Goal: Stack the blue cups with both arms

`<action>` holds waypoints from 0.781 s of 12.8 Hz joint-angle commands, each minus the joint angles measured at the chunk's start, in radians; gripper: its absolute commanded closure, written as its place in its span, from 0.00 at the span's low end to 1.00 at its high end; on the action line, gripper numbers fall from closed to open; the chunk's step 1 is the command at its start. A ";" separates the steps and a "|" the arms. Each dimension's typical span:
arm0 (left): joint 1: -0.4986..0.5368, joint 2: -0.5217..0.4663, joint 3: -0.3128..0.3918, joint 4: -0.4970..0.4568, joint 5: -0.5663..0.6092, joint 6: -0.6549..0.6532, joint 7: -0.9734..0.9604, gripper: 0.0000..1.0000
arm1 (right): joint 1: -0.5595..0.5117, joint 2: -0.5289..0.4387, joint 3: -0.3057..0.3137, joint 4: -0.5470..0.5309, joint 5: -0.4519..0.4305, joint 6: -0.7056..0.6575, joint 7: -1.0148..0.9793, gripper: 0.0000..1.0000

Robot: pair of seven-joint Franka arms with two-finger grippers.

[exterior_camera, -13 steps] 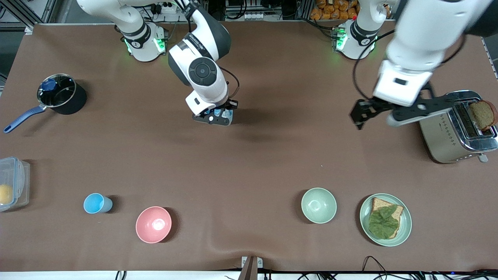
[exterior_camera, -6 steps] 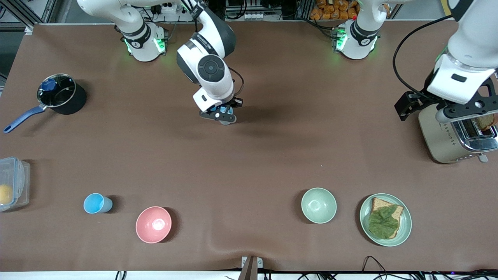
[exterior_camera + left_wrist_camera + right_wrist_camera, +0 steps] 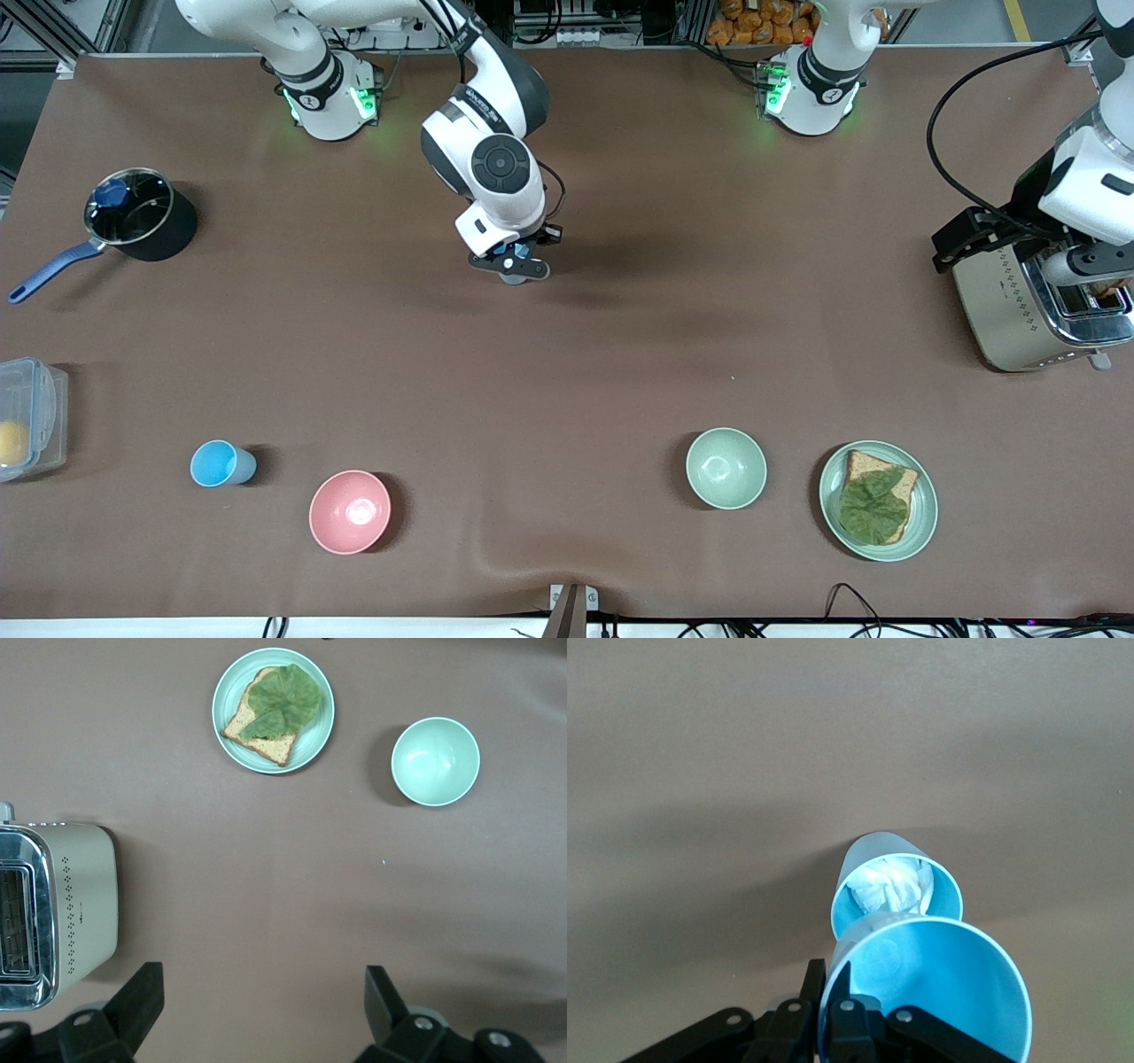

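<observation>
Right hand (image 3: pixel 833 1014) is clamped on the rim of a sky-blue cup (image 3: pixel 930 988), held in the air over mid-tabletop. Directly under it a second blue cup (image 3: pixel 895 886) is seen standing on the tabletop (image 3: pixel 620 372), white crumpled paper (image 3: pixel 890 886) inside; the held cup overlaps its rim in the right wrist view, contact cannot be confirmed. In the front view only a grey-blue sliver (image 3: pixel 514 278) is visible below the right hand (image 3: pixel 511 263).

Left hand (image 3: pixel 261 1010) is held wide apart with nothing gripped, up beside the toaster (image 3: pixel 1028 306) at the left arm's end.

A third blue cup (image 3: pixel 220 463) is seen standing upright near the front camera, beside the pink bowl (image 3: pixel 349 511). Pale green bowl (image 3: pixel 726 468) and plate (image 3: pixel 921 523) with bread and a leaf (image 3: pixel 873 505) are placed toward the left arm's end.

Small lettering on the right arm's wrist is unreadable.
</observation>
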 commanded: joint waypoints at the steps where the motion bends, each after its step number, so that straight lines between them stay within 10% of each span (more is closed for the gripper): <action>1: 0.001 -0.034 -0.003 -0.033 -0.018 -0.014 0.040 0.00 | 0.010 -0.009 -0.014 0.006 0.009 -0.001 0.042 0.00; 6: 0.006 -0.043 -0.002 -0.027 -0.020 -0.026 0.046 0.00 | -0.070 -0.077 -0.022 0.034 0.011 -0.102 -0.013 0.00; 10: 0.007 -0.043 -0.008 -0.023 -0.029 -0.047 0.043 0.00 | -0.312 -0.180 -0.022 0.034 0.014 -0.266 -0.432 0.00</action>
